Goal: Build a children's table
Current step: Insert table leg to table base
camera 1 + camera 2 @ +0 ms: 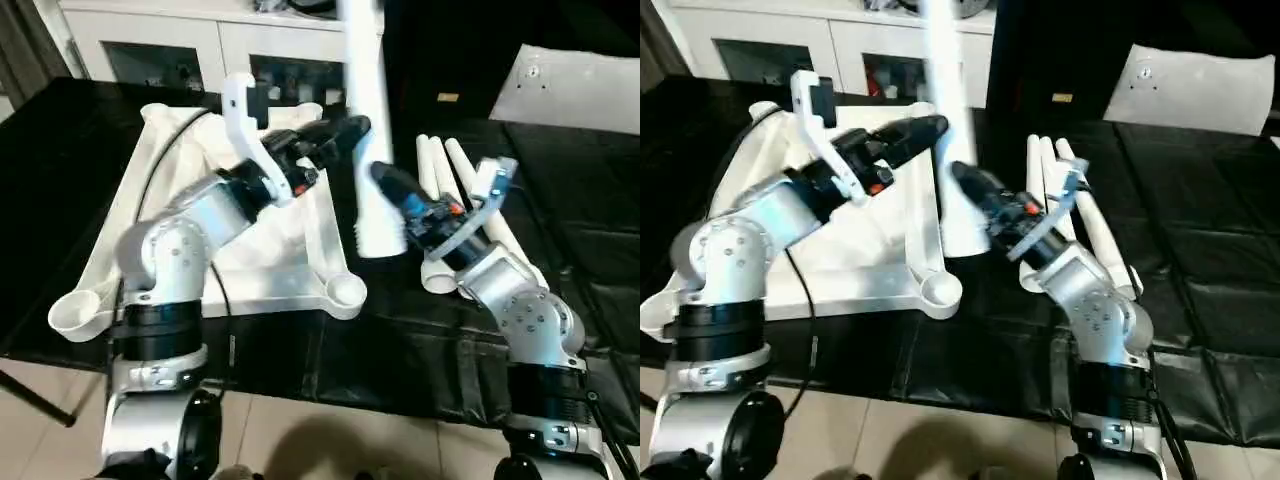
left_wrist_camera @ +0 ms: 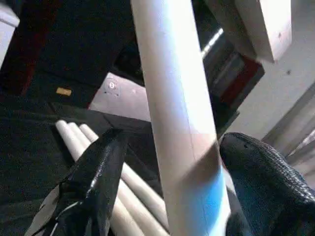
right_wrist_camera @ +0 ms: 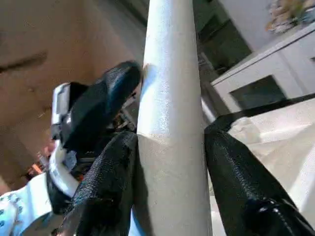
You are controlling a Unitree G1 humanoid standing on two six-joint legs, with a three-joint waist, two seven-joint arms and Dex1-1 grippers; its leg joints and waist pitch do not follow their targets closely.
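Table leg [image 1: 368, 120] upright in right pincer [image 3: 170, 162]

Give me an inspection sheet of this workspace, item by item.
Surface: black table, covered in dark sheeting.
Job's things: white tabletop lies underside up; one leg held upright beside it; three spare legs lie side by side.
Clutter: nothing seen.
Grippers: right gripper clamps the upright leg low down; left gripper straddles it higher up, a gap showing at one finger.
Cables: black cable runs along the left arm.
Surroundings: white cabinet behind; white panel at the far right.
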